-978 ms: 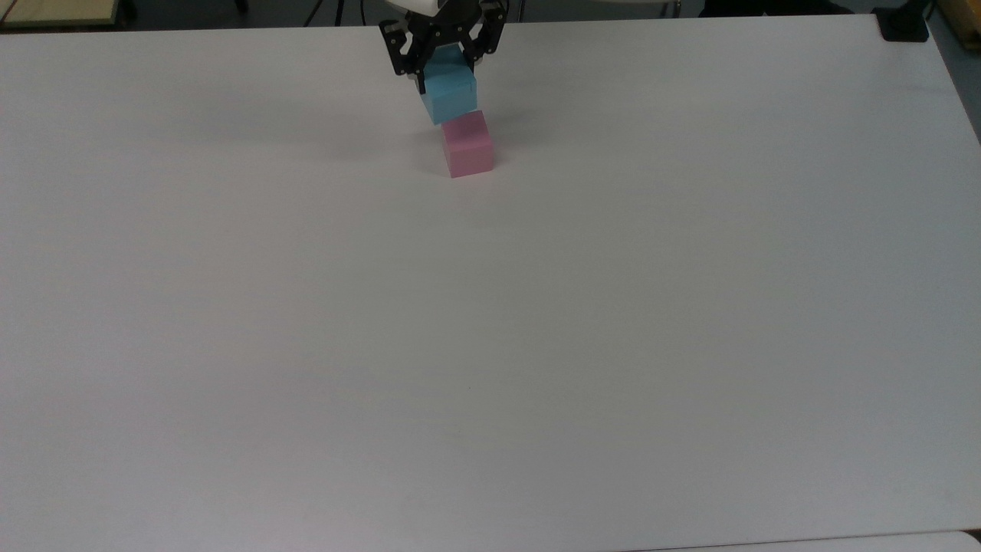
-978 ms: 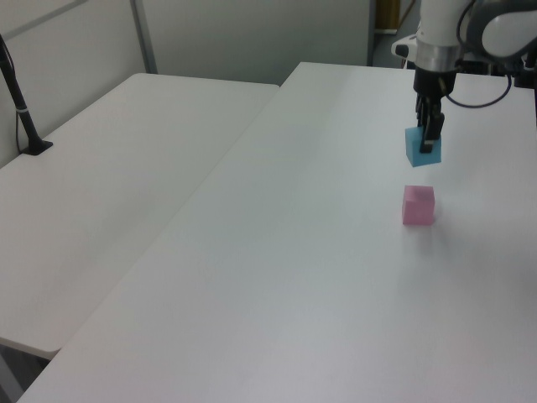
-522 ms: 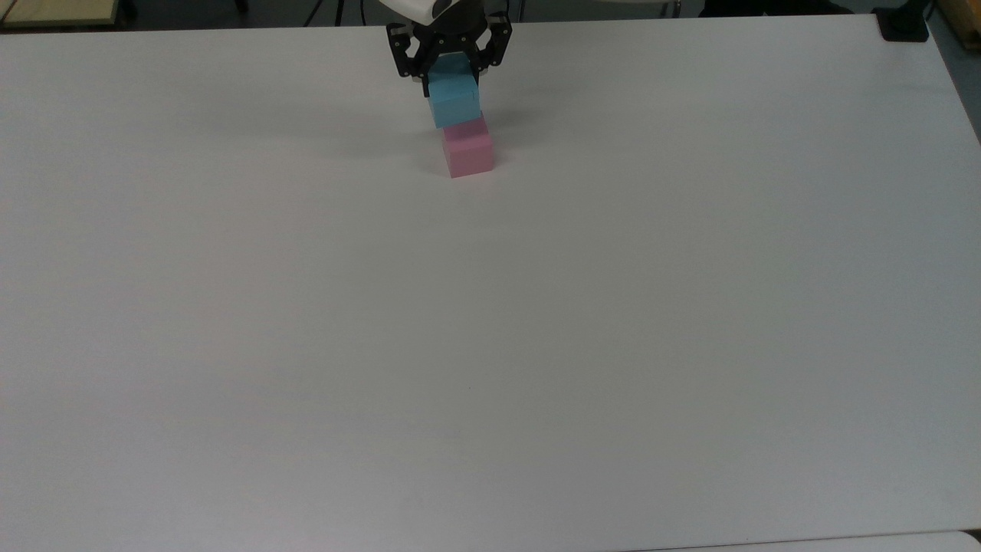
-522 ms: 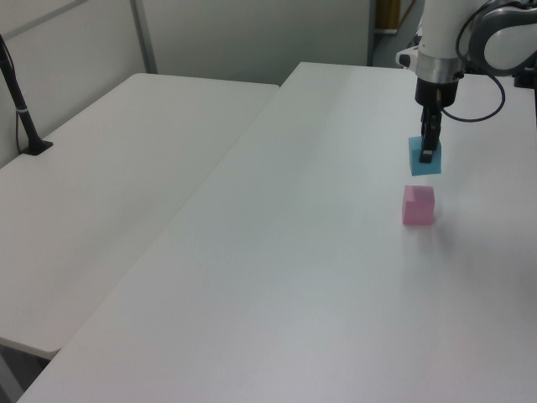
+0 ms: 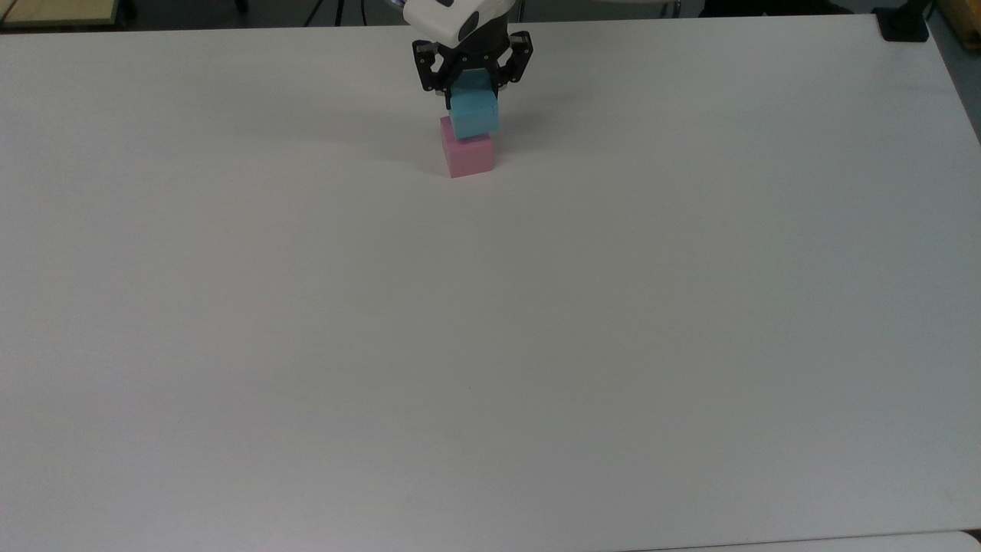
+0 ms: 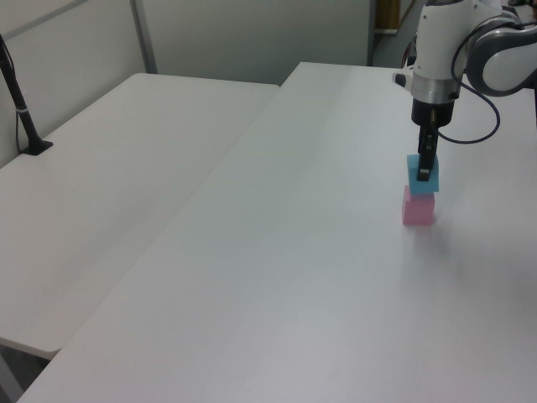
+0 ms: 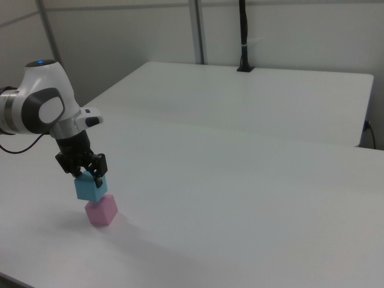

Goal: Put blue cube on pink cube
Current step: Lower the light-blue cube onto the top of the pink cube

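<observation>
The pink cube (image 5: 469, 159) (image 6: 418, 211) (image 7: 101, 212) rests on the white table near its far edge in the top view. Right above it hangs the blue cube (image 5: 474, 115) (image 6: 422, 175) (image 7: 92, 189), slightly turned against the pink one and close over its top face; whether the two touch I cannot tell. My gripper (image 5: 473, 92) (image 6: 424, 170) (image 7: 87, 176) points straight down and is shut on the blue cube, one black finger on each side.
The white table (image 5: 490, 345) stretches wide and bare toward the near edge. A second white table (image 6: 126, 159) (image 7: 270, 96) adjoins it, with a black post (image 6: 21, 109) (image 7: 243, 36) clamped at its far side. A cable (image 6: 478, 126) loops off the arm.
My gripper has carried the blue cube rightward in the top view and down, from beside and above the pink cube to directly over it.
</observation>
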